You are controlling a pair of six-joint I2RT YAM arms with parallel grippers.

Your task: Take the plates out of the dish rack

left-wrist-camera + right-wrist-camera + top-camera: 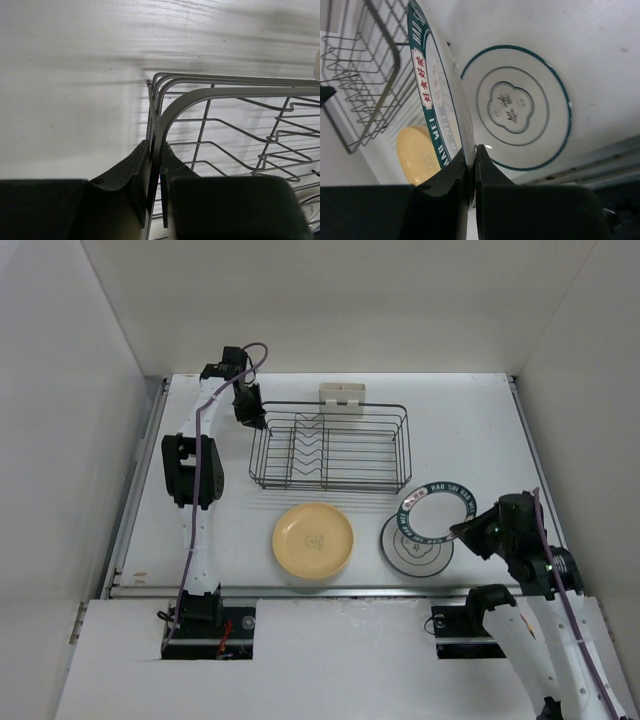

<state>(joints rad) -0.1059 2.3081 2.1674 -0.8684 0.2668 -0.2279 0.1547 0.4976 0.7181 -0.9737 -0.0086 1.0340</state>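
Dish rack [330, 448]: stands on the table [480, 430], about the middle of the far half. A white holder [342, 397] is clipped to its far long side.

Left gripper [250, 412]: at the rack's far left corner. In the left wrist view its fingers [127, 167] are drawn almost together on the top rim wire, just below the bend of the corner. The wire fills the narrow gap between them.

Right gripper [466, 531]: near the rack's near right corner. Its fingers [445, 175] pinch the rim of the lettered plate [438, 508] (white, with a broad green band carrying characters and a red-on-white label). This plate is tilted, and it overlaps the far edge of the green-rimmed plate [415, 545]. Whether the two touch cannot be told.

Green-rimmed plate: lies flat on the table, in front of the rack's right end.

Yellow plate [313, 540]: lies flat on the table just in front of the rack, left of the green-rimmed plate and apart from it.
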